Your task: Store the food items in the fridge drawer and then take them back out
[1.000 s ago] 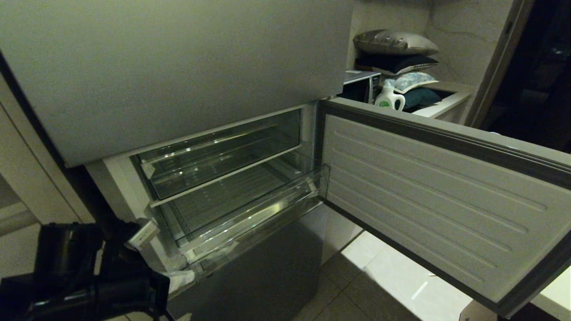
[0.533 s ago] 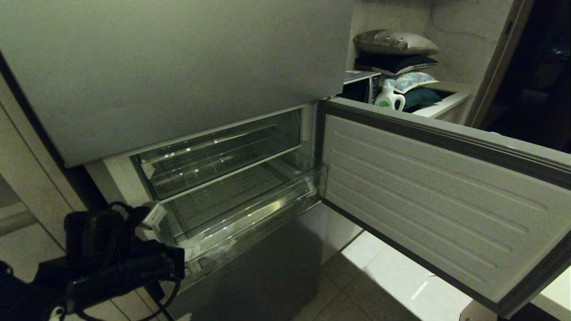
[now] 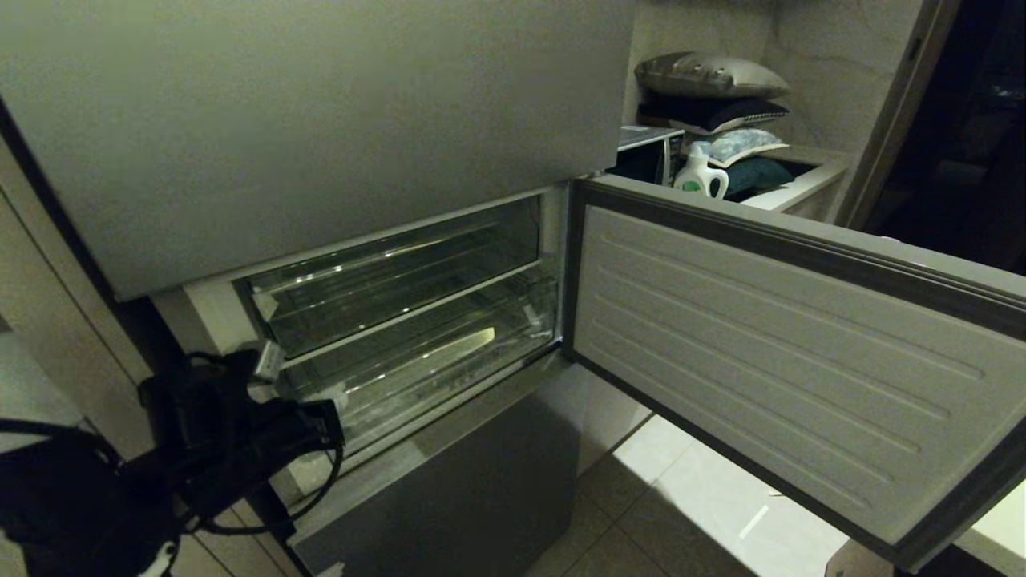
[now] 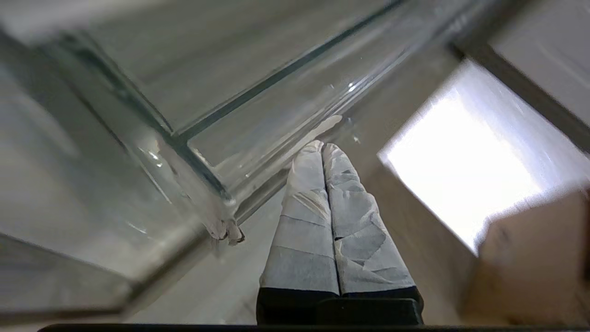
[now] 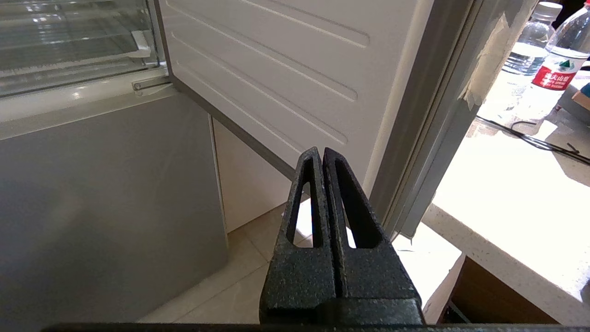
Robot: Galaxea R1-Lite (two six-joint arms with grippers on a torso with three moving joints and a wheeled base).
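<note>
The fridge drawer (image 3: 417, 365), a clear plastic bin, sits pushed into the open fridge compartment, and nothing shows inside it. No food items are in view. My left gripper (image 3: 267, 361) is at the drawer's left front corner, shut with nothing between its white-taped fingers. In the left wrist view the left gripper (image 4: 321, 146) has its tips right at the clear front lip of the fridge drawer (image 4: 267, 129). My right gripper (image 5: 321, 152) is shut and empty, parked low in front of the open door.
The open fridge door (image 3: 761, 344) swings out to the right. A grey upper panel (image 3: 321, 120) and a grey lower panel (image 3: 449, 489) frame the compartment. A clear upper bin (image 3: 385, 272) lies above the drawer. Water bottles (image 5: 553, 69) stand on a counter (image 5: 507, 184).
The drawer has slid from pulled out to almost fully back inside the fridge. My left arm has moved forward with its front edge. The right arm has not moved.
</note>
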